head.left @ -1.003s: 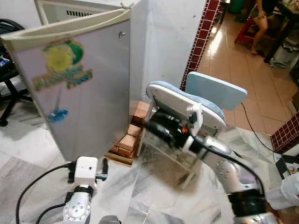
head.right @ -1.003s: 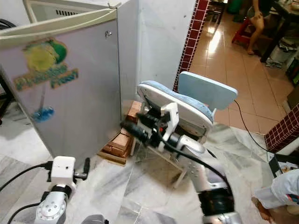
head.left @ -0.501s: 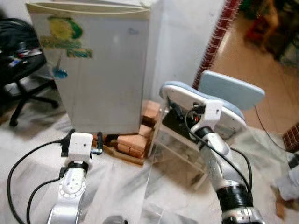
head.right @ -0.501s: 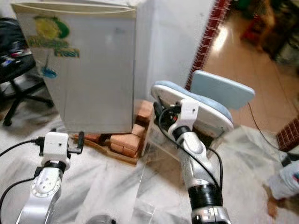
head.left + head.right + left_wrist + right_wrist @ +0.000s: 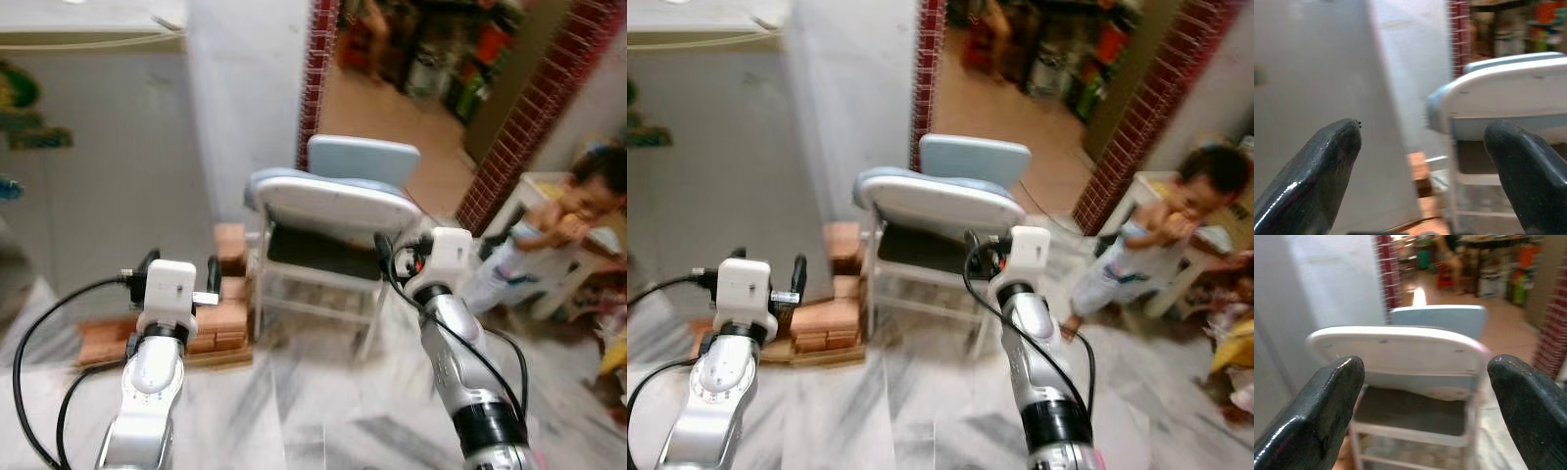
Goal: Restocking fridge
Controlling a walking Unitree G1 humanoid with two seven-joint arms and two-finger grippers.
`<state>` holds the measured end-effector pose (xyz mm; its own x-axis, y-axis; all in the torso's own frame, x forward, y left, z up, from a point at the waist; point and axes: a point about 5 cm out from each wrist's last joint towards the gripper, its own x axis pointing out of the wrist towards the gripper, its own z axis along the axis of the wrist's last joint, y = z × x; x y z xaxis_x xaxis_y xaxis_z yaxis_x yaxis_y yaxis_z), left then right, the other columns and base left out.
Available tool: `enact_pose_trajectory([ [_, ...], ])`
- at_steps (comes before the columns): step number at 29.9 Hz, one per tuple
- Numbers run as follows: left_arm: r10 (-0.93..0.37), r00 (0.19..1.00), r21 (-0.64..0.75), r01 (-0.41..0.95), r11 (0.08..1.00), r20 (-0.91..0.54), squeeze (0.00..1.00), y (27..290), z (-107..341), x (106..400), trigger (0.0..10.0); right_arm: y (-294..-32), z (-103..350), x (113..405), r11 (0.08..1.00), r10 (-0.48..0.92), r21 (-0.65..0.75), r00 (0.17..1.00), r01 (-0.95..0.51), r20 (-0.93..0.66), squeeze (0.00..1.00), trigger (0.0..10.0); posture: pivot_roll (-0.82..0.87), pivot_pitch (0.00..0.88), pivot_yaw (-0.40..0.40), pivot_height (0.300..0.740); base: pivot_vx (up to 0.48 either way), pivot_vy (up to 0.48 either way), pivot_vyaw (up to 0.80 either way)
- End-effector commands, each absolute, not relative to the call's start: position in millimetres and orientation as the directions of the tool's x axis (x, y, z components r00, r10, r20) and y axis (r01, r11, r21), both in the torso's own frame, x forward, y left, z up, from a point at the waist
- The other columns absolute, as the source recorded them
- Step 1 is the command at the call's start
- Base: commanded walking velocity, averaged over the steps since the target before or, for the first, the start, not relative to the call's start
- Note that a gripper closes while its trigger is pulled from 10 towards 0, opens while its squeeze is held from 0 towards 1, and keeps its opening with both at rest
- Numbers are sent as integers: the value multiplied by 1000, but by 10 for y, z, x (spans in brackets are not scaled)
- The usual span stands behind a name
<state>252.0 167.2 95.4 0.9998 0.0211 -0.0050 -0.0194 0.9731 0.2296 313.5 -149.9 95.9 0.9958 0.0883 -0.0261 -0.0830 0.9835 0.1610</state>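
The right gripper (image 5: 400, 257) is raised at centre-right of the left eye view, fingers spread wide and holding nothing; in its wrist view the two black fingertips (image 5: 1327, 401) frame the folding chair with air between them. The left gripper (image 5: 178, 274) sits at lower left of the same view, likewise parted and empty, its fingers (image 5: 1327, 161) wide apart in its wrist view with the fridge wall behind one and the chair edge behind the other. Both arms look carried forward at the ready, presumably so either can take hold of something once the robot faces it; no item to stock is in either hand.

Just ahead of the right gripper stands the white folding chair (image 5: 333, 206), its light blue seat tipped up. To its left lies a stack of bricks (image 5: 220, 318) on a wooden board, seemingly propping up the fridge. The fridge (image 5: 88, 147), door shut, fills the upper left of the frame, with a colourful sticker at the left edge. A child (image 5: 549, 235) stands at the right edge near a small table (image 5: 519, 196), close enough to the right arm to call for care. The pictures are blurred.
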Motion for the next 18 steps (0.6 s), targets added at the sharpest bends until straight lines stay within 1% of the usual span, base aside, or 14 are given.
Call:
enact_pose_trajectory([
  [1,-20,1000,205,23,978,-17,0,1564,943,2491,10000,-1590,908,3117,988,56,144,998,-49,-43,0,10000,108,0,-56,740,0,480,-800],
  [7,-31,999,188,36,982,-27,0,1528,926,2460,10000,-1600,876,3100,989,51,139,997,-44,-50,0,10000,109,0,-57,740,0,480,-800],
  [10,-34,999,183,39,982,-29,0,1517,927,2473,10000,-1596,888,3119,989,52,142,998,-44,-48,0,10000,108,0,-63,740,0,480,-531],
  [18,-31,999,179,38,983,-37,0,1519,906,2470,10000,-1565,907,3149,987,71,149,997,-64,-42,0,10000,110,0,-66,740,0,480,0],
])
